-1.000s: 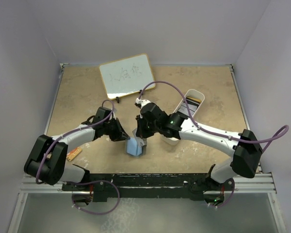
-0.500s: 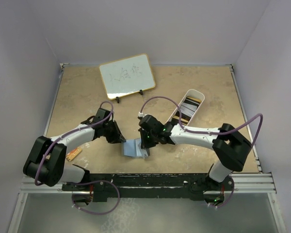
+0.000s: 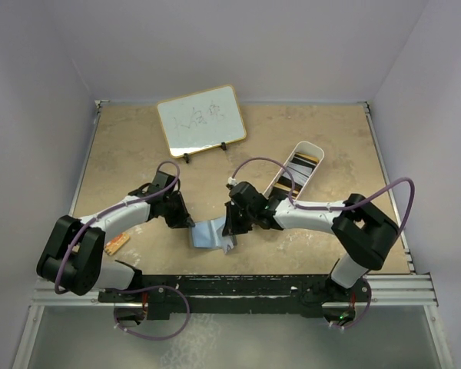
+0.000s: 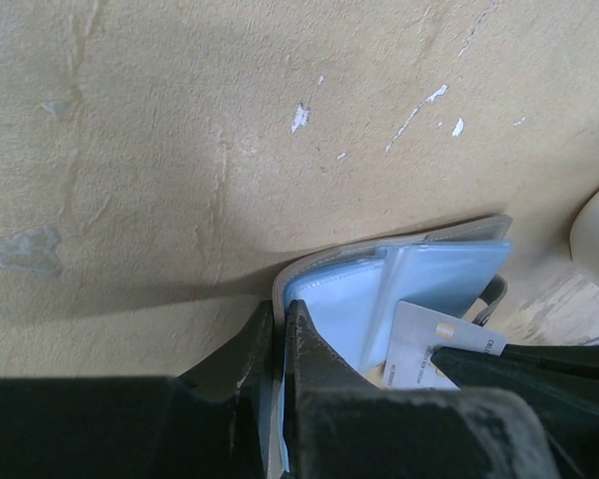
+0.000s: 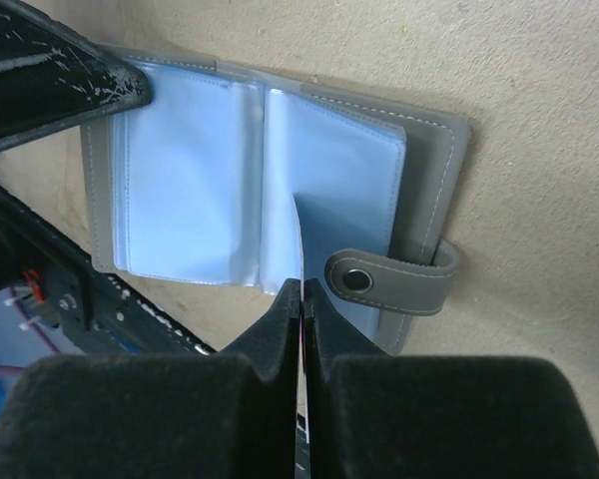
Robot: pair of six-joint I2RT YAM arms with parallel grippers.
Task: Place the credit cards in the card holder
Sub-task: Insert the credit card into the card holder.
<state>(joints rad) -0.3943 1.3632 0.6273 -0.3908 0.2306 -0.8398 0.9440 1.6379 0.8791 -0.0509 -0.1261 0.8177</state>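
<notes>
The card holder (image 3: 209, 233) lies open near the front edge, grey outside and light blue inside. My left gripper (image 3: 187, 221) is shut on the edge of its left flap (image 4: 280, 314). My right gripper (image 3: 230, 227) is shut on a white-grey credit card (image 4: 434, 344), seen edge-on in the right wrist view (image 5: 300, 249). The card's tip is at the blue sleeves of the holder (image 5: 220, 180), beside the snap tab (image 5: 389, 279). More credit cards (image 3: 301, 165), yellow-orange, black and white, lie in the long white tray (image 3: 280, 183).
A small whiteboard (image 3: 200, 119) stands propped at the back. A little orange-brown patterned board (image 3: 117, 244) lies by the left arm. The table's front rail (image 3: 238, 286) runs just in front of the holder. The left gripper's finger (image 5: 50, 70) shows in the right wrist view.
The card holder has gone from standing folded to lying spread open on the table. My right gripper has come down to it with the card. The left gripper has shifted slightly left.
</notes>
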